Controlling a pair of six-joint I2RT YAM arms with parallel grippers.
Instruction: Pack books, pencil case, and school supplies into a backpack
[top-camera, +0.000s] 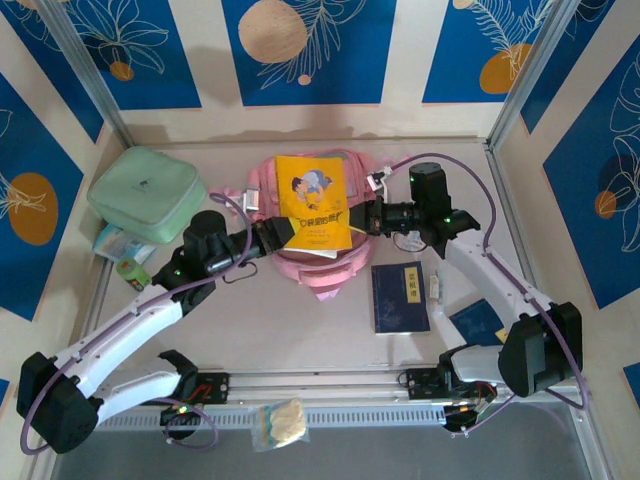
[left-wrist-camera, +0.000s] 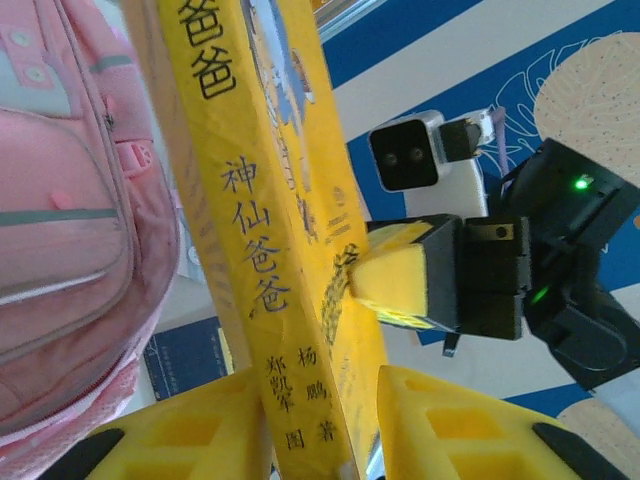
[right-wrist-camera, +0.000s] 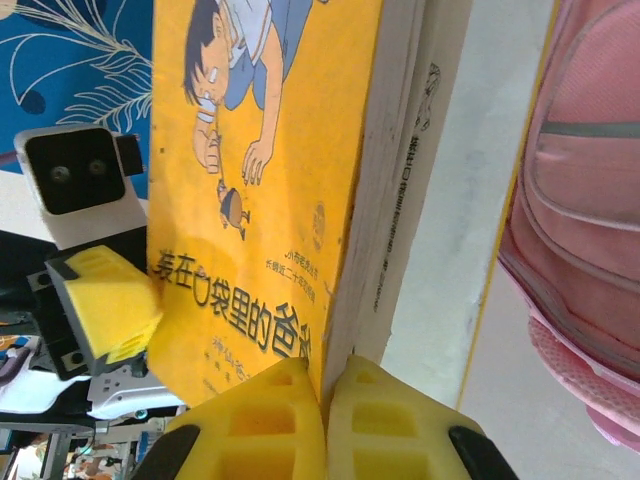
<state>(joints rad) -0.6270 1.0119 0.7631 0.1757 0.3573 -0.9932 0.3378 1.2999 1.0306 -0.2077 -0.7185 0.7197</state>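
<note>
A yellow book (top-camera: 312, 195) hangs flat over the pink backpack (top-camera: 322, 272), held from both sides. My left gripper (top-camera: 272, 236) straddles its spine at the lower left. In the left wrist view both fingers (left-wrist-camera: 235, 425) press against the yellow book (left-wrist-camera: 260, 180). My right gripper (top-camera: 358, 218) is shut on the cover's edge, and the right wrist view shows its fingertips (right-wrist-camera: 280, 405) pinched on the yellow book (right-wrist-camera: 250, 200) with the pages fanning loose. The backpack (left-wrist-camera: 60, 230) (right-wrist-camera: 590, 200) lies just below. One navy book (top-camera: 400, 297) lies on the table to the right. Another navy book (top-camera: 478, 320) sits partly under the right arm.
A mint-green zip case (top-camera: 145, 192) lies at the back left, with a pale packet (top-camera: 118, 242) and a green tube (top-camera: 132, 272) in front of it. A small clear bag (top-camera: 278, 422) rests on the front rail. Walls close in the table on three sides.
</note>
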